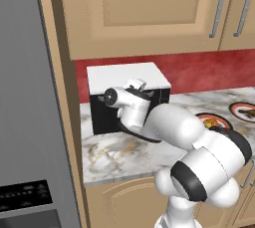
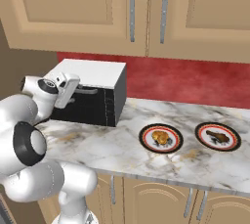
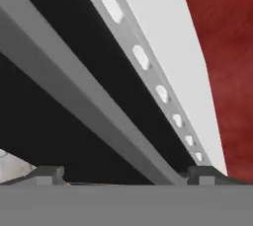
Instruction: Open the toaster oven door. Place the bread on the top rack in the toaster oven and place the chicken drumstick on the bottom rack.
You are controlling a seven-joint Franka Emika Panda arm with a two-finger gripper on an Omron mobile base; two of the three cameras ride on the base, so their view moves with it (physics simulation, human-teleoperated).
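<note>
Spread wide, my gripper [image 3: 123,173] sits right at the toaster oven door [image 2: 85,105], its two tips either side of the grey bar handle [image 3: 89,116], which runs from ten o'clock down to five in the hand view; nothing is clamped. Marble counter [image 2: 127,152] carries the toaster oven [image 2: 93,74], against a red backsplash [image 2: 185,78] under tan cabinets [image 2: 97,10], with a grey fridge [image 1: 25,97] at nine o'clock in the left base view. At three o'clock from the oven stand two plates: the bread [image 2: 160,137] on the nearer, the chicken drumstick [image 2: 217,137] on the farther. My own arm covers much of the door in the left base view; the racks are hidden behind the shut door.
</note>
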